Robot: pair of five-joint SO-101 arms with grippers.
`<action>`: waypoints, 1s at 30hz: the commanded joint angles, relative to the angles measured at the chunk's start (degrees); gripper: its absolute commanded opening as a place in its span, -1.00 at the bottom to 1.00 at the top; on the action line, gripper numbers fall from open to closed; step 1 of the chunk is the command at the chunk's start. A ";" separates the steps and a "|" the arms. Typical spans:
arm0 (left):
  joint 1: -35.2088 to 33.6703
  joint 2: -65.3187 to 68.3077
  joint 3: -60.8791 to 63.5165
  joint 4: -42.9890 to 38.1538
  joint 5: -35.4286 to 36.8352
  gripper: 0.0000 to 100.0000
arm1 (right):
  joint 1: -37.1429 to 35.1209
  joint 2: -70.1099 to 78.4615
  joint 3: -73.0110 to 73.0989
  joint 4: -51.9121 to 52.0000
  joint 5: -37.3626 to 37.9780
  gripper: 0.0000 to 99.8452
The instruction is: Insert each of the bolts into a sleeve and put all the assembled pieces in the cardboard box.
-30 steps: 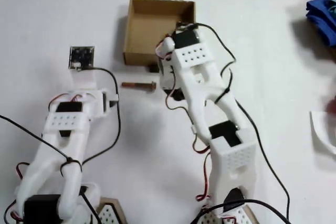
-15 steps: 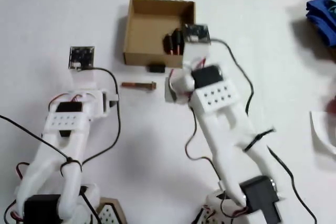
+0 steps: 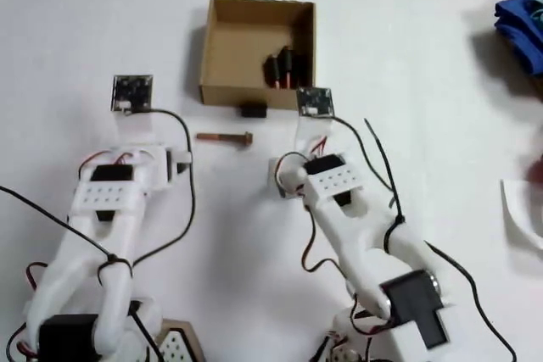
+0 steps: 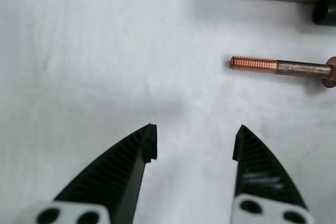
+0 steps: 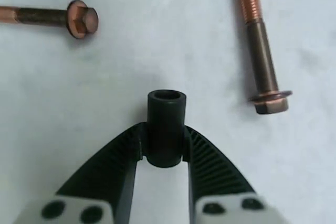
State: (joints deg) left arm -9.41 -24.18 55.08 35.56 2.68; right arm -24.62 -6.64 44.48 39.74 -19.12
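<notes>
My right gripper point(image 5: 165, 140) is shut on a black sleeve point(image 5: 166, 124), which stands out beyond the fingertips with its hole showing. Two copper bolts lie on the white table in front of it, one point(image 5: 52, 16) ahead and one point(image 5: 262, 51) off to the side. My left gripper point(image 4: 194, 142) stands open and empty above the table, a short way from a copper bolt point(image 4: 283, 67). In the high view that bolt point(image 3: 223, 137) lies between the two arms, below the cardboard box point(image 3: 225, 44). Dark assembled pieces point(image 3: 281, 69) lie in the box. A loose black sleeve point(image 3: 252, 110) rests against the box's front wall.
The left arm point(image 3: 106, 197) and the right arm point(image 3: 348, 218) stand side by side, with cables hanging around them. A blue cloth point(image 3: 519, 27) lies at the table's far right edge, and a white curved object point(image 3: 519, 218) lies lower down on the right.
The right arm has drawn back from the box's front edge towards the near side of the table, which uncovers the pieces in the box. The left arm has kept still.
</notes>
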 commanded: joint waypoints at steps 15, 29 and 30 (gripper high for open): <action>-0.26 0.00 -0.22 -0.88 -0.44 -0.49 | -1.63 1.63 0.00 0.92 12.22 -0.96; -0.44 0.00 -0.22 -0.88 -0.44 -0.49 | -1.71 1.63 -1.05 0.57 12.40 -0.75; -0.44 0.00 -0.22 -0.88 -0.44 -0.49 | -1.71 1.63 -1.76 0.92 12.40 -0.76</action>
State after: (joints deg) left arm -9.49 -24.18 55.08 35.56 2.68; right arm -26.02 -4.79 44.84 40.35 -7.08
